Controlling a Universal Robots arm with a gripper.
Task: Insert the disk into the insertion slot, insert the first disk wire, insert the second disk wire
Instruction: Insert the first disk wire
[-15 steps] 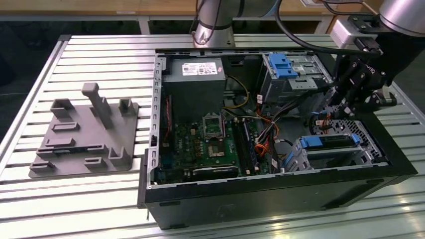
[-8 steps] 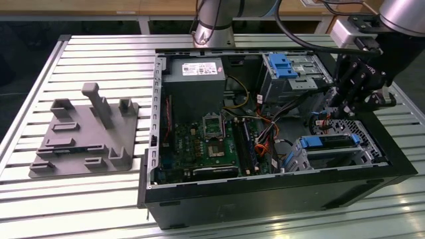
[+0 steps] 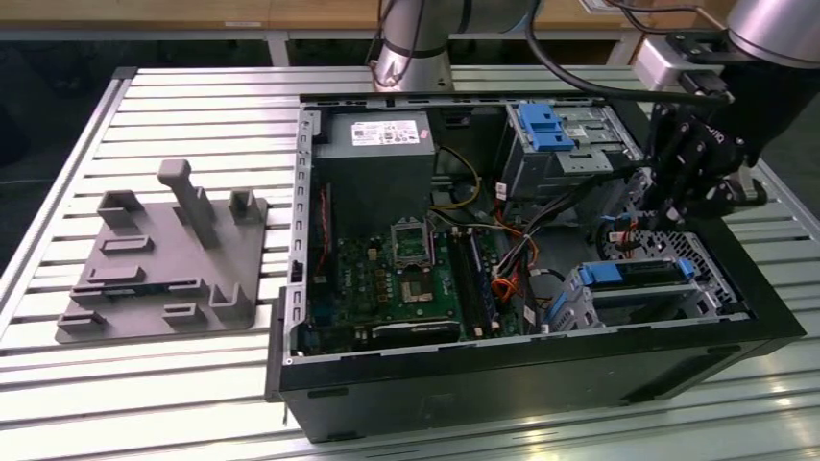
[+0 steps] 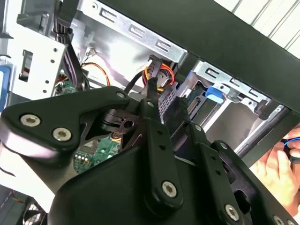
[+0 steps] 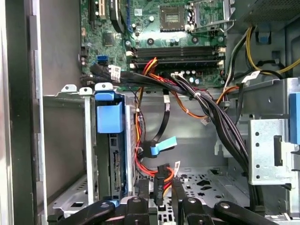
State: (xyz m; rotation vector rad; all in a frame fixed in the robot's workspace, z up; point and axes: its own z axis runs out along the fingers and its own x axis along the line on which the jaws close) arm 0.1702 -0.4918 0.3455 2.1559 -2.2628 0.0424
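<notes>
Slatted metal surface carries an open computer case. Toward the exterior view's right, at the near end of the case, the disk in its blue carrier sits inside the insertion slot. Just beside that slot the gripper reaches into the case, its fingers parted just above the black plug of a disk wire with red, yellow and black leads.
</notes>
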